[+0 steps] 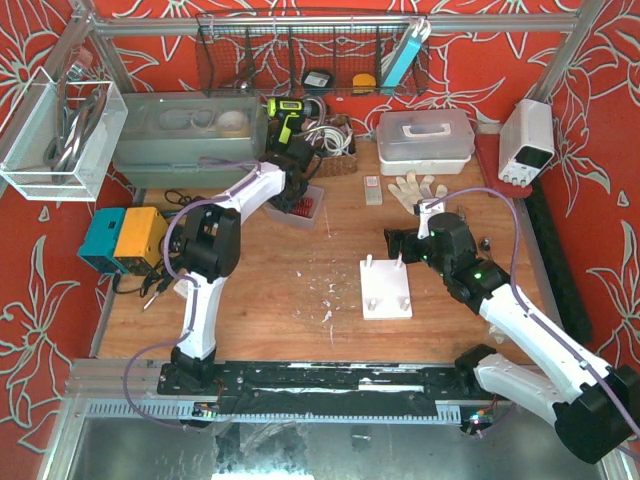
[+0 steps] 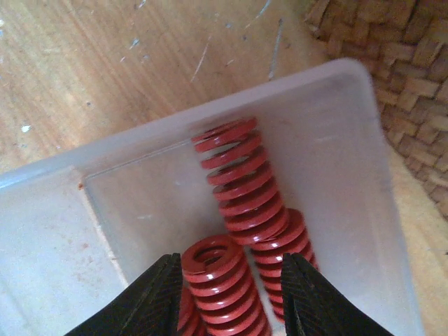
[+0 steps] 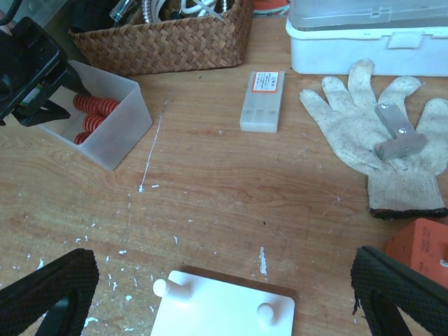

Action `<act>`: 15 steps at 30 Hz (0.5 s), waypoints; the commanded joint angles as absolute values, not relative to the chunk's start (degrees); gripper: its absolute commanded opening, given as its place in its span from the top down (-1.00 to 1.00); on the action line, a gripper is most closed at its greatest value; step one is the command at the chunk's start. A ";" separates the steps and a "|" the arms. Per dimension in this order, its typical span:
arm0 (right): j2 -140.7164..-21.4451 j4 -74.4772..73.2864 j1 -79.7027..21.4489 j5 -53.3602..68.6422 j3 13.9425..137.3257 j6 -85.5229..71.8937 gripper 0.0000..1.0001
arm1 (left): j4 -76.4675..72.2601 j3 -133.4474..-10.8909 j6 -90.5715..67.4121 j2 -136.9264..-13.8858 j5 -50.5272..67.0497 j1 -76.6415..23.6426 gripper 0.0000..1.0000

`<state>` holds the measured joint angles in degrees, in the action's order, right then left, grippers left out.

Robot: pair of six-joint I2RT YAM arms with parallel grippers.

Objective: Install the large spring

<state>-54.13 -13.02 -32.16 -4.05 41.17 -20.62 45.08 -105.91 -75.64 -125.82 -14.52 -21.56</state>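
Several red coil springs lie in a small translucent bin (image 2: 336, 91). In the left wrist view one large spring (image 2: 217, 269) stands tilted between my left gripper's (image 2: 231, 262) jaws. The left finger touches its coils, while a narrow gap shows at the right finger. Two more springs (image 2: 241, 178) lie behind it. From above, the left gripper (image 1: 298, 195) reaches down into the bin (image 1: 310, 208). My right gripper (image 3: 224, 276) hangs wide open and empty over the far edge of a white base plate (image 3: 224, 311) with upright pegs (image 3: 168, 285). The plate (image 1: 385, 290) sits mid-table.
A wicker basket (image 3: 168, 35) stands right behind the bin. A work glove (image 3: 371, 133) with a grey metal piece on it, a small clear block (image 3: 261, 101) and a white lidded box (image 1: 425, 135) lie at the back right. An orange block (image 3: 420, 245) sits by the right finger.
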 commanded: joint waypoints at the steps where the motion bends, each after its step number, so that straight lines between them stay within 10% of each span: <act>1: -53.17 -12.64 -32.51 -5.47 40.31 -20.17 -0.98 | 46.93 -109.38 -77.96 -127.61 -16.52 -20.99 0.12; 15: -53.39 -12.91 -32.51 -6.22 40.44 -19.80 -0.98 | 51.16 -110.92 -81.30 -131.70 -16.52 -21.01 0.05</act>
